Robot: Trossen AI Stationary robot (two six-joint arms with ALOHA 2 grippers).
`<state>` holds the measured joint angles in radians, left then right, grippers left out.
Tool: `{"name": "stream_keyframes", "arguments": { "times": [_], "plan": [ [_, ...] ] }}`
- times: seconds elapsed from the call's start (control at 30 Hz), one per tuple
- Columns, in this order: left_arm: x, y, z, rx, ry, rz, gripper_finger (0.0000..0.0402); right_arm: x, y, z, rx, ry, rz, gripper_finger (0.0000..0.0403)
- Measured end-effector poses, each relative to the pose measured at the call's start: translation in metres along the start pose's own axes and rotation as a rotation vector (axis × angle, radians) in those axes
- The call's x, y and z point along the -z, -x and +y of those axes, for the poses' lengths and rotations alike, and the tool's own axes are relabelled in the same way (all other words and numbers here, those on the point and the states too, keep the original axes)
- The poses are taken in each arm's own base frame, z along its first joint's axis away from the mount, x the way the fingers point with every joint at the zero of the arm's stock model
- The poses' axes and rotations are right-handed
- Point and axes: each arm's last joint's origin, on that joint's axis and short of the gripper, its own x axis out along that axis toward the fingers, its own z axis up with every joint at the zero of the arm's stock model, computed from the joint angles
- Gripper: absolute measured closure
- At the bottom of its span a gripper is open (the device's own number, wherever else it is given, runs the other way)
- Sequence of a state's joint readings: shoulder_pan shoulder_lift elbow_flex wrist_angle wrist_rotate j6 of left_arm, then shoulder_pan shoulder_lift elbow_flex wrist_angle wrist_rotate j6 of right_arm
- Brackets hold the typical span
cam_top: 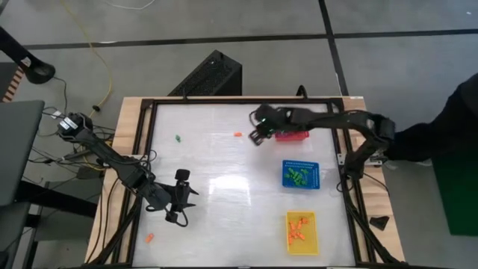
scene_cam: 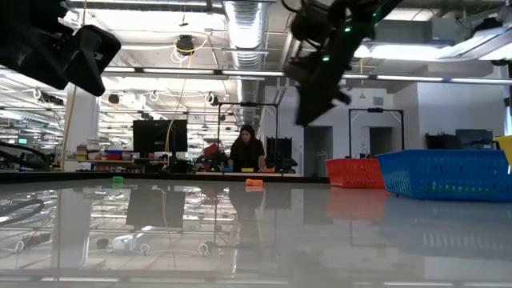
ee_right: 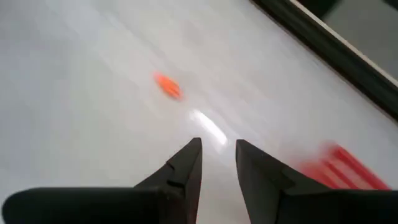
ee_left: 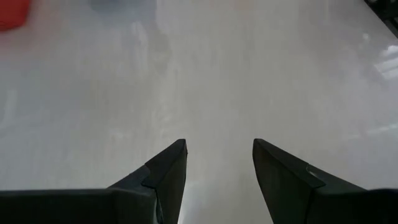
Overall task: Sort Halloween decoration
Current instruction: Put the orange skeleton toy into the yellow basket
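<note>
An orange trinket (cam_top: 238, 134) lies on the white table near its far edge, also seen as an orange trinket (ee_right: 167, 86) in the right wrist view and an orange trinket (scene_cam: 254, 182) in the low view. A green trinket (cam_top: 178, 138) lies farther left. Another orange trinket (cam_top: 149, 237) sits on the white table at the near left. My right gripper (cam_top: 258, 137) hovers above the table just right of the first orange trinket, its fingers (ee_right: 217, 163) a little apart and empty. My left gripper (cam_top: 179, 196) waits open above the near-left table, as the left gripper (ee_left: 217, 163) shows in its wrist view.
A red basket (cam_top: 292, 136) stands by my right gripper at the far right. A blue basket (cam_top: 301, 174) holds green trinkets and a yellow basket (cam_top: 301, 232) holds orange ones, both along the right side. A person (scene_cam: 246, 150) sits in the room beyond.
</note>
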<state>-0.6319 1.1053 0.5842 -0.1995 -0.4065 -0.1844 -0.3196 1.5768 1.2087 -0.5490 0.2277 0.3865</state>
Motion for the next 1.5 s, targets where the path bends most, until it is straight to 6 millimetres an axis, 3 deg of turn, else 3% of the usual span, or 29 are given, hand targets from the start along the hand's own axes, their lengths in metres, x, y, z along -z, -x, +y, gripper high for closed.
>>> {"name": "stream_keyframes", "arguments": {
  "times": [0.2, 0.5, 0.67, 1.0, 1.17, 1.4, 1.5],
  "plan": [
    [-0.002, 0.000, -0.001, 0.014, 0.006, -0.021, 0.0228, -0.003, -0.053, 0.035, -0.054, -0.009, -0.090, 0.0264],
    [-0.001, 0.000, -0.001, 0.020, -0.012, -0.006, 0.0228, -0.018, -0.117, 0.037, -0.121, 0.032, 0.041, 0.0175],
    [0.002, 0.000, 0.000, 0.019, -0.010, 0.022, 0.0228, -0.023, -0.133, 0.036, -0.115, 0.040, 0.073, 0.0138],
    [0.003, 0.000, 0.000, 0.020, -0.007, 0.029, 0.0228, -0.007, -0.151, 0.040, -0.067, 0.084, 0.126, 0.0139],
    [0.002, 0.000, 0.000, 0.016, -0.002, 0.026, 0.0228, -0.001, -0.150, 0.054, -0.042, 0.146, 0.106, 0.0180],
    [0.003, 0.000, 0.000, 0.014, -0.003, 0.027, 0.0228, 0.004, -0.148, 0.058, -0.043, 0.192, 0.133, 0.0358],
    [0.003, 0.000, 0.000, 0.014, -0.002, 0.028, 0.0228, 0.003, -0.145, 0.058, -0.051, 0.193, 0.134, 0.0373]
  ]
}}
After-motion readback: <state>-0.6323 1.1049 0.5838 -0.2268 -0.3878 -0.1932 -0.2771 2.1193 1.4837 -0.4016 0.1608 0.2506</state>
